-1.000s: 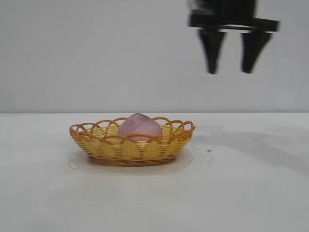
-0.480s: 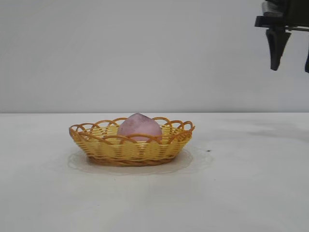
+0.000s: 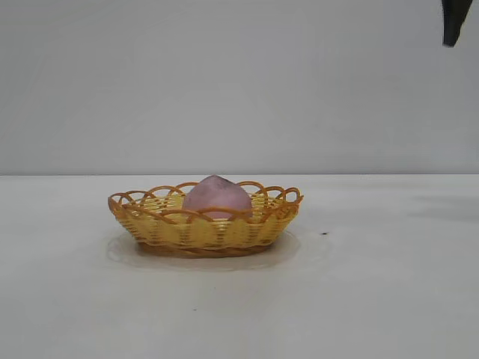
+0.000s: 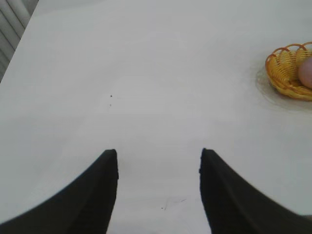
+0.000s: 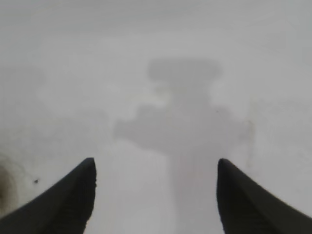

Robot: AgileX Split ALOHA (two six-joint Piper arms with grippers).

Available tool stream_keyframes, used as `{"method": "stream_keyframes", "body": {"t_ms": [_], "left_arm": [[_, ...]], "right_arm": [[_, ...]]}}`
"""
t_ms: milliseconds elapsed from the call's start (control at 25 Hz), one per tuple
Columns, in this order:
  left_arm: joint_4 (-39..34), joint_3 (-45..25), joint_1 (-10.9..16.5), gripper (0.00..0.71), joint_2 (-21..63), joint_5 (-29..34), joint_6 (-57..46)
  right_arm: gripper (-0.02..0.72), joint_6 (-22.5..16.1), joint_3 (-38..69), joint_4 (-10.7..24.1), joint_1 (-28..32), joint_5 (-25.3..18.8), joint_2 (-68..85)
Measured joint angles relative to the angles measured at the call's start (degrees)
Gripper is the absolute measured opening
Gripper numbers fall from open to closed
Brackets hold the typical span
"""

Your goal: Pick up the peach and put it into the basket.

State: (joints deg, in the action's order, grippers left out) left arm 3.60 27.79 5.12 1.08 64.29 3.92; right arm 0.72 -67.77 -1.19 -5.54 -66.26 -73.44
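Note:
The pinkish-mauve peach [image 3: 216, 197] lies inside the yellow woven basket [image 3: 172, 224] with an orange looped rim, on the white table left of centre. In the left wrist view the basket [image 4: 285, 73] and an edge of the peach [image 4: 307, 73] show far off at one side. My right gripper [image 5: 156, 165] is open and empty, high above the table at the far right; only one fingertip [image 3: 453, 22] shows in the exterior view, well apart from the basket. My left gripper [image 4: 158, 156] is open and empty over bare table, far from the basket.
The white table [image 3: 374, 284] spreads all round the basket. A small dark speck [image 3: 323, 233] lies right of the basket. A plain grey wall stands behind. The right gripper's shadow [image 5: 183, 126] falls on the table below it.
My right gripper has moved up and to the right, away from the basket, almost leaving the exterior view. The peach and basket have not moved.

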Motion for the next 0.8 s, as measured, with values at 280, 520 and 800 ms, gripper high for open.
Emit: {"method": "stream_keyframes", "body": {"t_ms": [280, 520, 800], "left_arm": [[-0.1, 0.0, 0.0, 0.368, 0.0, 0.0, 0.0], [-0.1, 0.0, 0.0, 0.368, 0.0, 0.0, 0.0], [-0.1, 0.0, 0.0, 0.368, 0.0, 0.0, 0.0]], "right_arm": [[0.482, -2.1, 25.6, -0.2, 0.0, 2.1, 37.8], [0.482, -1.7, 37.0, -0.2, 0.0, -3.3, 63.7], [0.482, 0.2, 37.8, -1.4, 0.0, -2.7, 72.3]]}}
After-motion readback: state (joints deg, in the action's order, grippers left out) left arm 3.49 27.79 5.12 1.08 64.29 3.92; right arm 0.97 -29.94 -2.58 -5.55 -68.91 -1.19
